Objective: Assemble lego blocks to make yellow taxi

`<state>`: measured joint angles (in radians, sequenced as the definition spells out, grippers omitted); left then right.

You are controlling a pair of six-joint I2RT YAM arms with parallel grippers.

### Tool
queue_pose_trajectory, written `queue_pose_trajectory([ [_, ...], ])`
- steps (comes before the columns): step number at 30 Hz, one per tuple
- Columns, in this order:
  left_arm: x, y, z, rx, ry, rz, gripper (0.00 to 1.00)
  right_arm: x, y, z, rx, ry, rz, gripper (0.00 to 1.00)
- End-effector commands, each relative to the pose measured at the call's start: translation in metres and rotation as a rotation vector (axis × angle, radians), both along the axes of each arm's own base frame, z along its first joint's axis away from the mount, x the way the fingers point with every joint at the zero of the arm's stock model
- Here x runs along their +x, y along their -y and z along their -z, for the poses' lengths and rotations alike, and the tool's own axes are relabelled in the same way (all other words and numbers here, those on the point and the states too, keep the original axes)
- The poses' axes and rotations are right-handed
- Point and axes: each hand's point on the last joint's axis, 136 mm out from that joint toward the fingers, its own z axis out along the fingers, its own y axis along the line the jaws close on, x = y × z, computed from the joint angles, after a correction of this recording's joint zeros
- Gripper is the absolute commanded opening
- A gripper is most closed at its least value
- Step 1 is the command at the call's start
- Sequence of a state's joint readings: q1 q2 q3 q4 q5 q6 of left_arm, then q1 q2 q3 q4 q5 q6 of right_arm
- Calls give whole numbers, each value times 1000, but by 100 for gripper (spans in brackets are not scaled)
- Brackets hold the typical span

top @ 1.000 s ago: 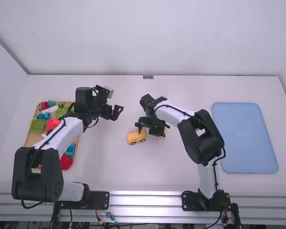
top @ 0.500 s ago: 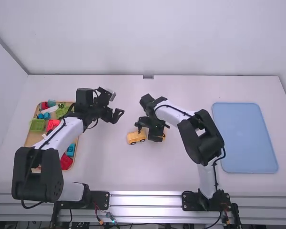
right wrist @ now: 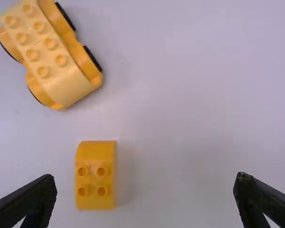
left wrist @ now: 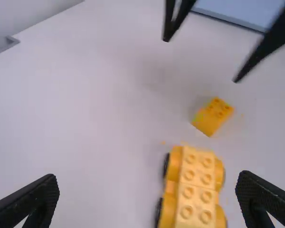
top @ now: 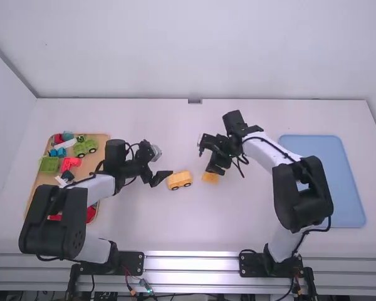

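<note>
White table (top: 238, 232), plain white wall (top: 207, 50) behind it, blue tray (top: 348, 194) on the right. Both grippers are spread super wide: left gripper (top: 158, 178) just beside the wheeled yellow block car (top: 179, 180), right gripper (top: 208, 159) near the little four-stud yellow block (top: 209, 178), which sits apart from the car, lol.

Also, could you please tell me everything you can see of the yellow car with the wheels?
The yellow car looks like moulded plastic. Dark wheels show along both sides, and its top carries two rows of four round studs, with a seam across and one smooth, curved end. It stands upright on the table, apart from the small yellow block. The open left gripper is close by without touching it.
</note>
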<state>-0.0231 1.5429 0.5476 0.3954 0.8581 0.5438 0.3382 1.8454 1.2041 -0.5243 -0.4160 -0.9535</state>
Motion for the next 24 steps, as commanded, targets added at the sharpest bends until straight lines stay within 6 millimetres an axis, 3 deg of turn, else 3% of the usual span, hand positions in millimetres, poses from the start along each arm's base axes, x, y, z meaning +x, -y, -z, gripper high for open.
queue_pose_trajectory([
  [1, -23, 10, 11, -36, -2, 71, 99, -17, -6, -1, 148, -71, -23, 99],
  [6, -51, 17, 28, -37, 41, 185, 99, -12, 7, 5, 193, -67, 17, 99],
  [9, -55, 20, 40, -24, 65, 243, 99, -13, 10, 7, 194, -76, 28, 99],
  [15, -45, 23, 62, -38, 25, 271, 99, -24, 13, 16, 184, -75, -23, 99],
  [24, -35, 27, 80, -59, 31, 317, 99, -37, 4, 32, 400, 22, -43, 99],
])
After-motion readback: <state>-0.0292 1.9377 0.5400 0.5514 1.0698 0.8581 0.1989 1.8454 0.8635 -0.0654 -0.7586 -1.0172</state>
